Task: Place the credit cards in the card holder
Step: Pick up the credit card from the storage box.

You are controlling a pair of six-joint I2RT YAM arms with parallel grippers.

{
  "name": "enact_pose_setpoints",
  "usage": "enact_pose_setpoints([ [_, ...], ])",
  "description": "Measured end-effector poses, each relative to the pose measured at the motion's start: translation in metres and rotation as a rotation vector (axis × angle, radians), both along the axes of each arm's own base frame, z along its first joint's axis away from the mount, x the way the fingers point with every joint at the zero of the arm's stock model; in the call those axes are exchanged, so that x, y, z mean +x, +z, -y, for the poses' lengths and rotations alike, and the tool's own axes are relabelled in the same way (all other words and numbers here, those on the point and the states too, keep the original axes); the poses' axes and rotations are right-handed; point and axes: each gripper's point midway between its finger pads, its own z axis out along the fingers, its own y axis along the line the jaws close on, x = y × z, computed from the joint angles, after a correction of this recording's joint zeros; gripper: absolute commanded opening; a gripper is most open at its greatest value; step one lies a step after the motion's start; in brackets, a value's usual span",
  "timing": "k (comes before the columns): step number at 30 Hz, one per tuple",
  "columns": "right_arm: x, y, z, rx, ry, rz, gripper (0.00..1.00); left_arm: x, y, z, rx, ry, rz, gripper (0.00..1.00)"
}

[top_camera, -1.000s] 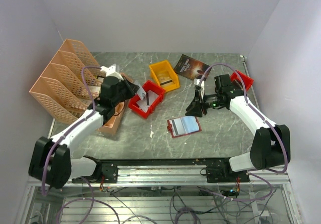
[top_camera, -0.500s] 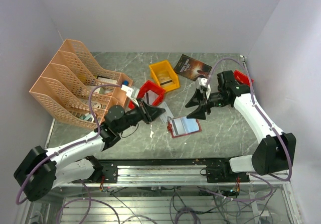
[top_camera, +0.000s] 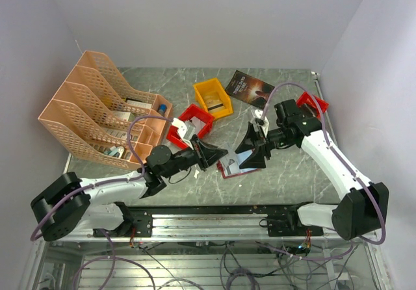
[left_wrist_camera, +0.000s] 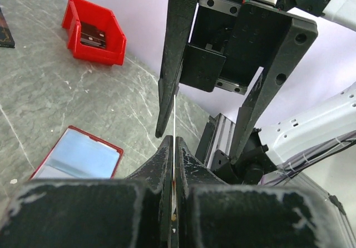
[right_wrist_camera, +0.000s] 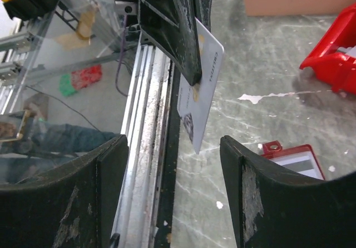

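My left gripper [top_camera: 218,155] is shut on a pale credit card [right_wrist_camera: 200,92] and holds it upright above the table. The card shows edge-on in the left wrist view [left_wrist_camera: 174,120]. My right gripper [top_camera: 252,153] is open and faces the left one; its fingers [left_wrist_camera: 167,81] stand on either side of the card's free end without touching it. The card holder [top_camera: 226,170], dark red with a pale bluish inside, lies open on the table below, partly hidden by the right gripper. It also shows in the left wrist view [left_wrist_camera: 78,159] and the right wrist view [right_wrist_camera: 295,159].
A red bin [top_camera: 190,124] with cards sits behind the left gripper, a yellow bin [top_camera: 213,98] beyond it. A dark booklet [top_camera: 248,85] and another red bin [top_camera: 312,101] lie at the back right. A peach file organizer [top_camera: 97,108] fills the left side.
My left gripper has moved from the red bin to the table's middle with the card. My right gripper has come up and toward the front, open, round the card's end.
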Motion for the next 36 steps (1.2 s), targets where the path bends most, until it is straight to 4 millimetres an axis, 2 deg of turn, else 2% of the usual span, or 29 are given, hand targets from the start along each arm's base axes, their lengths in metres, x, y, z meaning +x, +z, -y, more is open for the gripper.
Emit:
enact_pose_setpoints([
  [4, -0.004, -0.003, -0.004, 0.02, -0.014, -0.057, 0.58, -0.002, -0.001, 0.01, 0.01, -0.021, 0.026, 0.07],
  [7, -0.007, -0.007, -0.006, 0.022, -0.011, -0.094, 0.47, -0.002, 0.005, 0.016, 0.001, -0.032, 0.045, 0.07],
  [8, -0.009, -0.007, -0.007, 0.025, -0.004, -0.101, 0.42, -0.002, 0.008, 0.017, -0.005, -0.034, 0.053, 0.07],
  [12, -0.012, -0.005, -0.011, 0.04, 0.015, -0.111, 0.01, -0.004, 0.016, 0.019, -0.021, -0.048, 0.072, 0.07],
  [14, -0.011, -0.005, -0.011, 0.044, 0.017, -0.113, 0.0, -0.007, 0.019, 0.021, -0.027, -0.064, 0.08, 0.09],
  [15, -0.011, -0.005, -0.011, 0.047, 0.018, -0.124, 0.0, -0.008, 0.02, 0.021, -0.032, -0.068, 0.084, 0.13],
  [18, -0.012, -0.004, -0.013, 0.062, 0.027, -0.135, 0.0, -0.008, 0.02, 0.021, -0.035, -0.068, 0.078, 0.46],
  [20, -0.015, -0.005, -0.013, 0.079, 0.035, -0.153, 0.0, -0.007, 0.021, 0.02, -0.038, -0.06, 0.067, 0.65],
  [22, -0.017, -0.01, -0.013, 0.089, 0.038, -0.178, 0.0, -0.008, 0.024, 0.014, -0.054, -0.045, 0.054, 0.79],
  [23, -0.019, -0.01, -0.013, 0.095, 0.04, -0.192, 0.0, -0.008, 0.026, 0.011, -0.062, -0.04, 0.052, 0.81],
  [25, -0.021, -0.012, -0.013, 0.115, 0.041, -0.214, 0.0, -0.011, 0.03, -0.002, -0.092, -0.022, 0.039, 0.79],
  [29, -0.026, -0.01, -0.011, 0.159, 0.047, -0.246, 0.0, -0.01, 0.034, -0.019, -0.133, -0.012, 0.009, 0.7],
  [36, -0.025, -0.003, -0.011, 0.186, 0.063, -0.257, 0.0, -0.012, 0.018, -0.013, -0.108, -0.074, -0.072, 0.5],
])
